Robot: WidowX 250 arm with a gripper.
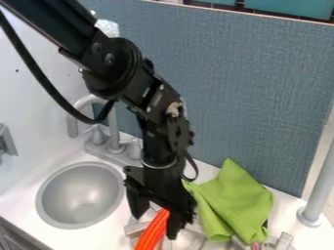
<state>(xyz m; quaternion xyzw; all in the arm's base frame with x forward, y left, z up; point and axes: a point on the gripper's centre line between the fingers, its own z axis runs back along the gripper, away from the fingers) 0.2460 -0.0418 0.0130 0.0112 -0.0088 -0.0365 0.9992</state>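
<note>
The black gripper hangs over the lower middle of the view, its two fingers spread apart. A long orange thing with lighter lines along it rises at a slant from the bottom edge, its upper end between the fingers and close to the right one. I cannot tell whether they touch. To the right, close beside the gripper, a crumpled green cloth drapes over a grey rack-like object. Part of a similar grey frame shows beneath the gripper.
On the left a round grey sink is set in the white counter, with a grey faucet behind it. A blue-grey panel stands along the back. A grey post rises at the right edge.
</note>
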